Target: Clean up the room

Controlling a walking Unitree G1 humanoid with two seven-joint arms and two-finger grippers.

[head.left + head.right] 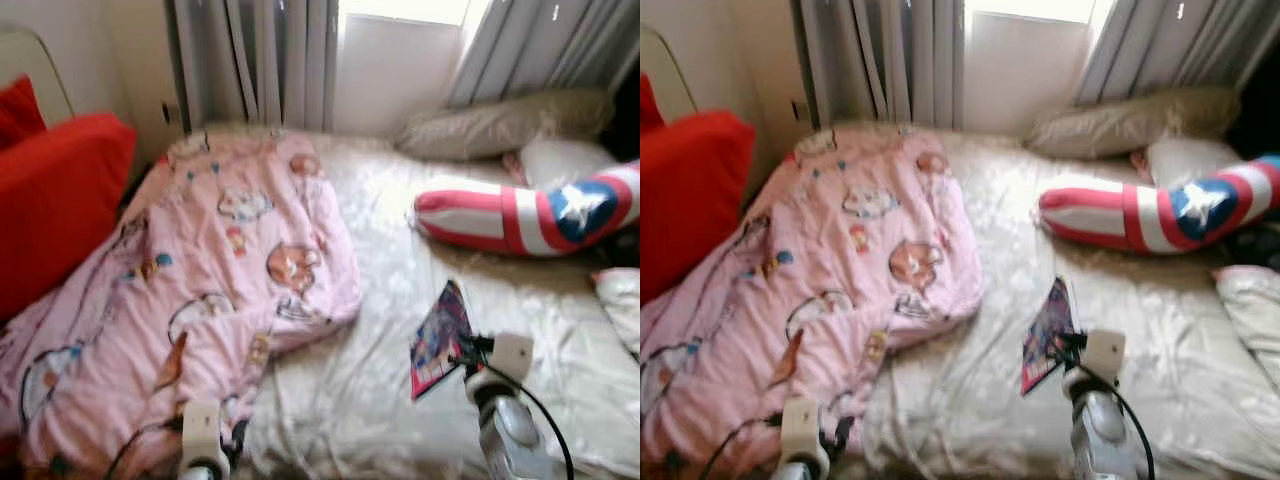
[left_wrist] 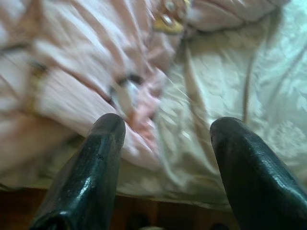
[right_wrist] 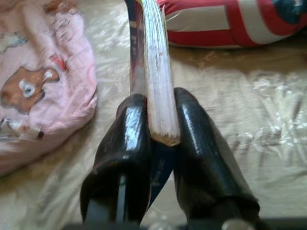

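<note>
I've got the right gripper point(image 3: 163, 132) clamped on the book point(image 1: 438, 338) at its 6 o'clock edge: thick, stiff, light; left gripper point(image 2: 165, 139) spread wide.

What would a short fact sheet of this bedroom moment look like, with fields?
Place: bed with cream sheet
Right gripper: shut on a book, held above the sheet
Left gripper: open, near the pink blanket
Cushions: striped star pillow, beige pillow, red cushion
Behind: curtains
</note>
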